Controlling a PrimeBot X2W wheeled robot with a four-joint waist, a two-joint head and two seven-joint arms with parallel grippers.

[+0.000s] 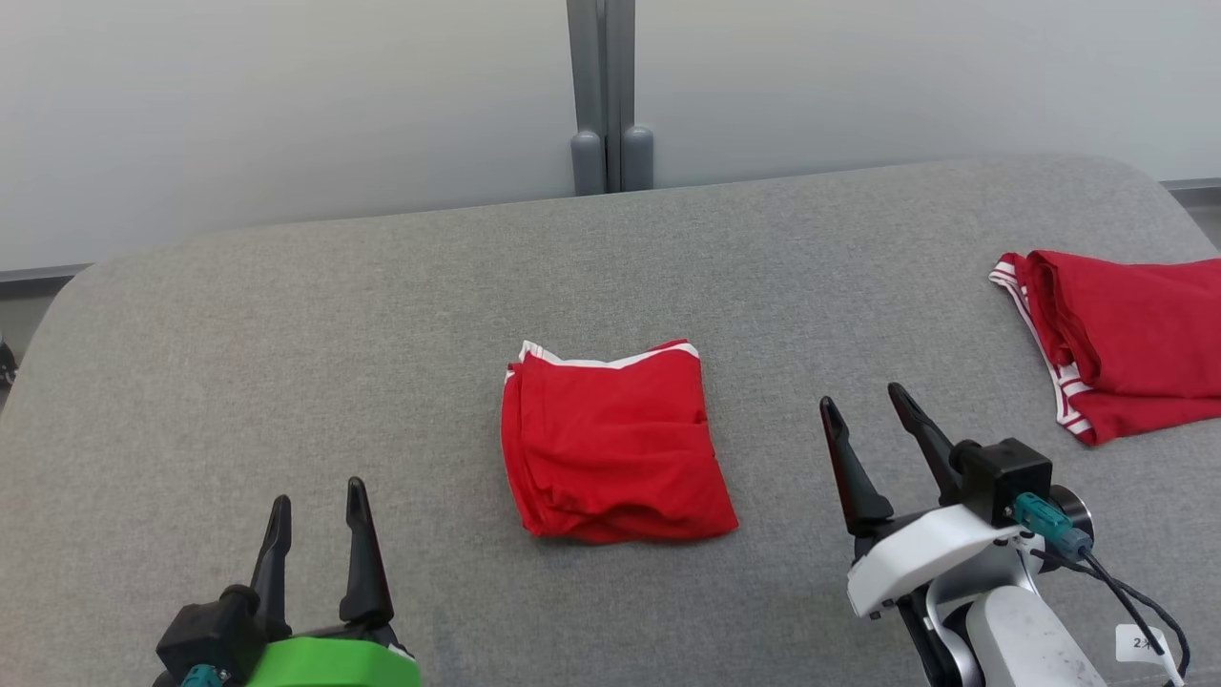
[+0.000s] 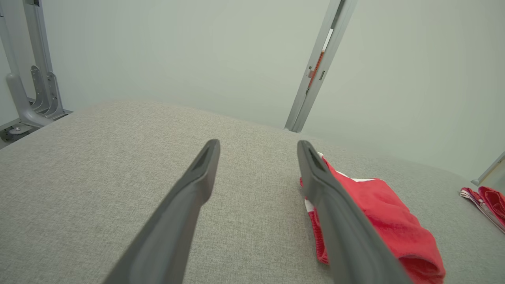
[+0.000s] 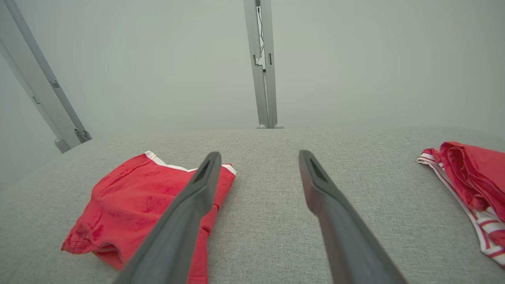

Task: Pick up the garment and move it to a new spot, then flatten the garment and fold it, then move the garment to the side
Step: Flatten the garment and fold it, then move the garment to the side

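Noted a folded red cloth garment with white trim (image 1: 615,448) lying flat near the middle of the grey fabric-covered table (image 1: 286,363): a compact, near-square bundle, white-edged band toward the far side, a rumpled fold along the near edge. Recorded the left gripper (image 1: 318,492) at lower left of the head view, green-housed, its two long dark fingers spread fully apart and pointing away from the robot. Nothing between them, nothing grasped, tips over bare table to the left of the garment and apart from it. Checked against the left wrist view: both fingers splayed wide over grey cloth, the red bundle lying beyond and partly behind the right-hand finger, no contact visible. Recorded the right gripper (image 1: 862,398) at lower right, white-housed with a black camera block and a teal-plugged cable. Fingers likewise released to full spread, empty, tips over bare table to the right of the garment, near but clear of it. Checked against the right wrist view: garment partly behind the left-hand finger, open table between the two fingers. Logged a second red garment with white-striped band (image 1: 1126,343), looser and crumpled, at the table's right edge, well apart from the folded one. Seen behind the table: a pale wall (image 1: 286,114) and a grey upright post (image 1: 601,95).
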